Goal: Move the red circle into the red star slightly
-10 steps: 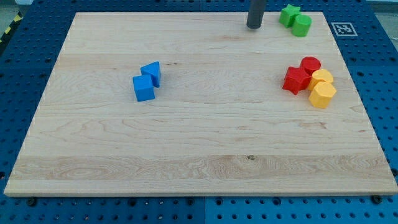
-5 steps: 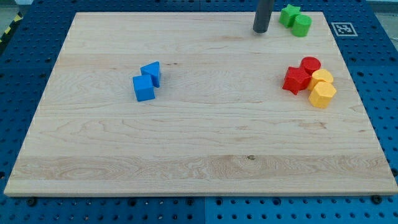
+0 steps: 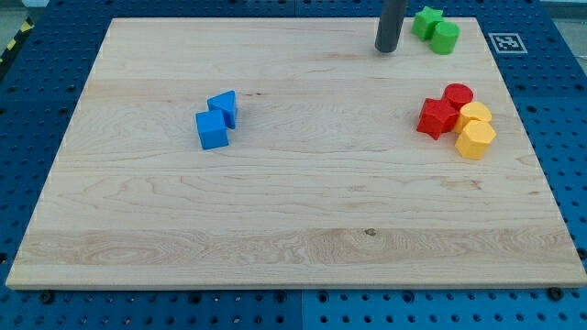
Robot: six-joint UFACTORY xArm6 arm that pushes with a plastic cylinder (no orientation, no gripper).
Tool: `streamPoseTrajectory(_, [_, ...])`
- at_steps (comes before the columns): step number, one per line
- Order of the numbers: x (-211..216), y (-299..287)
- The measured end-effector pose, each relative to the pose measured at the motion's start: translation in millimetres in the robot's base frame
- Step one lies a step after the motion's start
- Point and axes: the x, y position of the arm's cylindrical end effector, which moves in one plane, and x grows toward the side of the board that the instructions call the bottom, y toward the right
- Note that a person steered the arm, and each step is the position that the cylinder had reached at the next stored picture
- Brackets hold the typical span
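The red circle (image 3: 458,95) sits at the view's right, touching the red star (image 3: 437,118) just below and left of it. My tip (image 3: 387,49) is near the view's top, up and to the left of both red blocks, well apart from them. The rod rises out of the view's top edge.
A yellow circle (image 3: 475,114) and a yellow hexagon (image 3: 475,139) press against the red pair on their right. A green star (image 3: 426,20) and a green circle (image 3: 446,38) lie right of my tip. Two blue blocks (image 3: 216,120) lie at the left. The wooden board (image 3: 293,229) carries all.
My tip has slid a little to the right and slightly down, toward the green blocks. No block has moved.
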Motion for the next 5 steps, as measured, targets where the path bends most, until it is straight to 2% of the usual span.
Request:
streamPoseTrajectory(3, [12.5,0.0])
streamPoseTrajectory(5, [40.6,45.2])
